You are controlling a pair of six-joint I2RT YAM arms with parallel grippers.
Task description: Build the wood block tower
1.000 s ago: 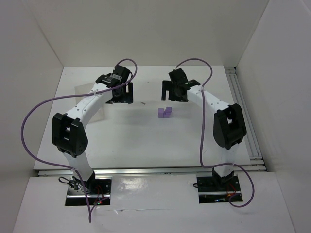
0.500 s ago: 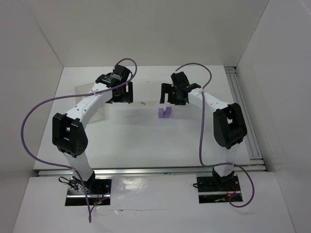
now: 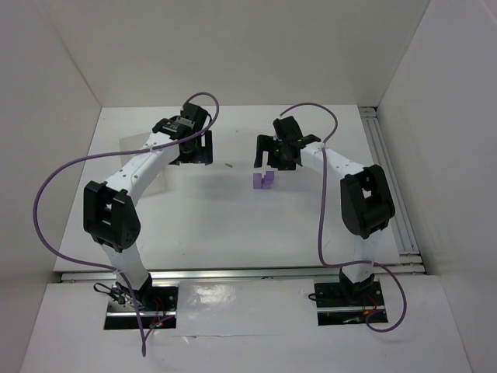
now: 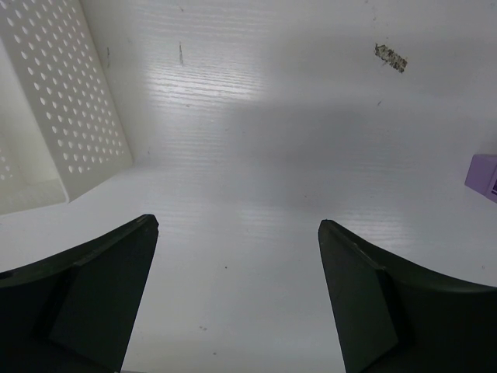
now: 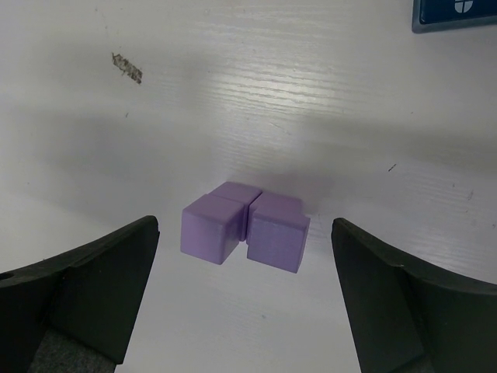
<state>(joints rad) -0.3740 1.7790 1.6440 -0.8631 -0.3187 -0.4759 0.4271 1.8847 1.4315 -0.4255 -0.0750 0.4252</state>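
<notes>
The left gripper (image 4: 237,225) hangs over bare white desk (image 4: 256,155). Its fingers (image 4: 101,287) are spread wide and hold nothing. A white perforated tray (image 4: 62,116) lies to its left. One light-purple block (image 4: 483,177) shows at the right edge of the left wrist view.

The right gripper (image 5: 245,224) hangs directly above the light-purple blocks (image 5: 241,221). Its fingers (image 5: 85,280) are fully apart, one on each side of the group, and touch none of them.

Three cubes can be seen, and they rest on the desk pressed together in a tight cluster near the desk's centre. A scuff mark (image 5: 126,67) lies on the desk beyond them. A dark blue object (image 5: 454,12) is cut off by the top right corner of the right wrist view.
</notes>
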